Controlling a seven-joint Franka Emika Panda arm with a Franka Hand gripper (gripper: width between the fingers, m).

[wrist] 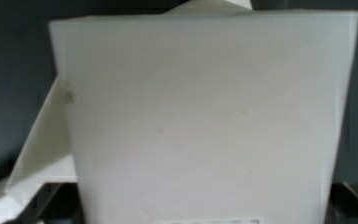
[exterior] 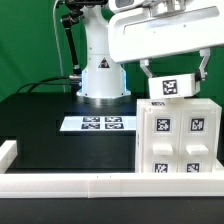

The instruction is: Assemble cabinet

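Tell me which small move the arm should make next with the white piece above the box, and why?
Probably ease it straight down. The gripper has a finger on each side of the tagged top piece, which stands right over the cabinet; whether it is seated is unclear.

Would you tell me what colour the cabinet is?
The cabinet is white with black-and-white tags; clearest in the exterior view.

you had the cabinet (exterior: 178,140) standing upright at the exterior view's right, towards the front. it was a white, blocky box of plastic panels. its facing side carried black-and-white square tags in two rows. a smaller white piece (exterior: 170,88) bearing one tag sat slightly tilted at its top. in the wrist view a plain white face filled most of the frame.
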